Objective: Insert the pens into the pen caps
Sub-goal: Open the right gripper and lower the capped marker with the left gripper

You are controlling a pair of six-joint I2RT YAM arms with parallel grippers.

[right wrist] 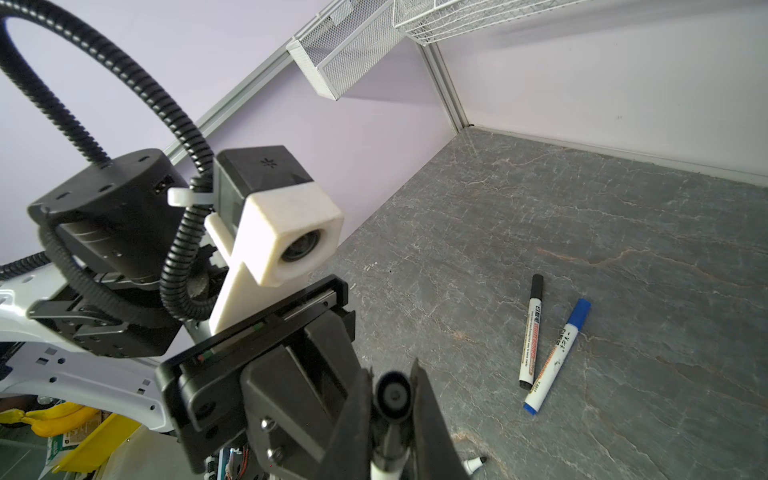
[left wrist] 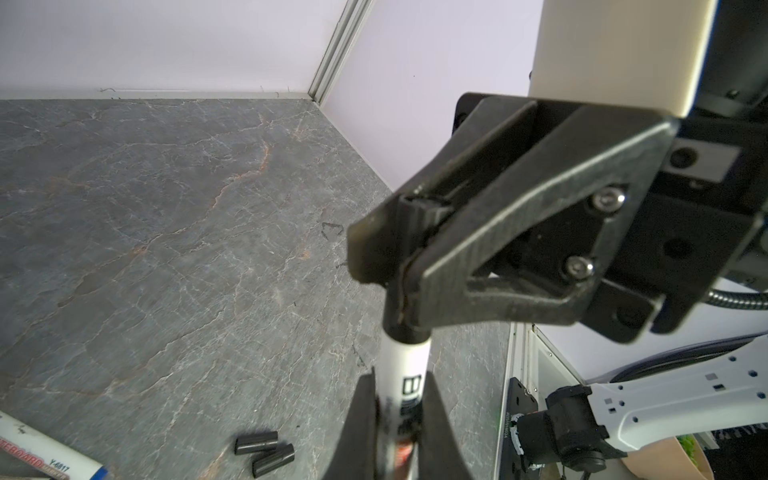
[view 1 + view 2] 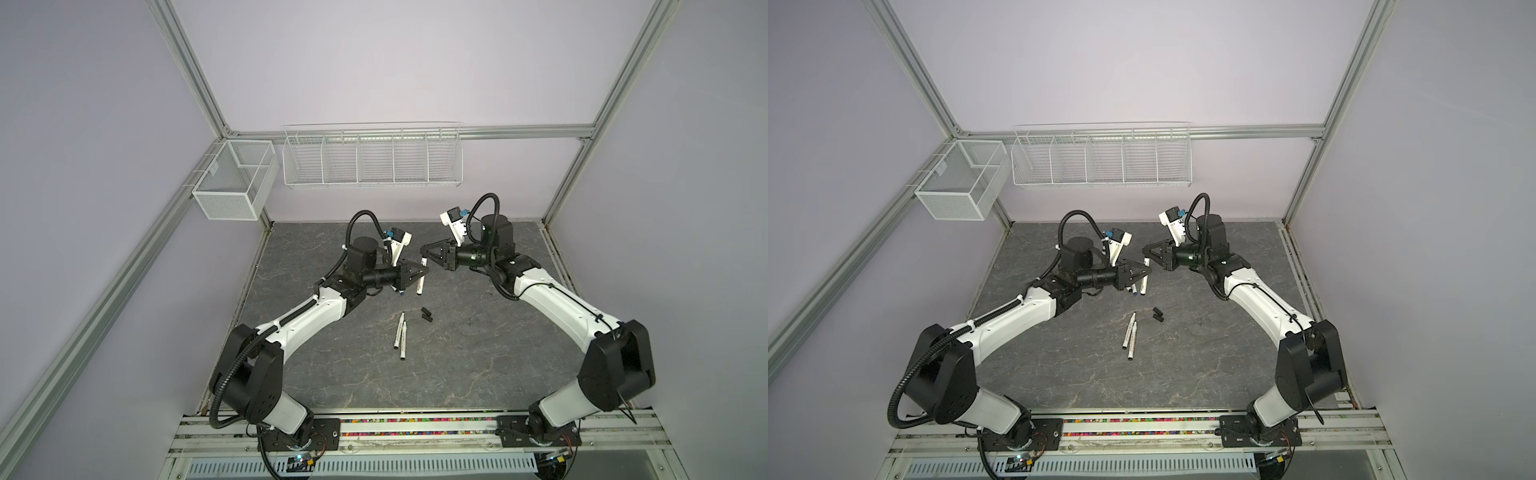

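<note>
L gripper (image 2: 398,376) is clamped on the white barrel of the held pen (image 2: 405,357). The pen stands steeply tilted in the air between the two arms, writing end up; a grip partway down the barrel leaves that end free for capping. R gripper (image 3: 424,252) is closed on a black cap (image 1: 392,395) that sits over the tip. The cap's mouth meets the barrel w/ no nib showing, so the step in hand looks like the push-on, though whether it has clicked home can't be told. Working mid-air w/ one arm per part lets each side brace against the other's push. On the table (image 3: 478,353) two finished pens, a black-capped pen (image 1: 530,332) and a blue-capped pen (image 1: 557,357), lie in a V meeting near their plug ends. In both top views they are mostly hidden under the L gripper. Nearer the robot, two uncapped pens (image 3: 400,330) lie side by side, approx. parallel, w/ two loose caps (image 3: 426,311) near their tips. These are prob. the last pairs to do, so approx. half the job is left.
</note>
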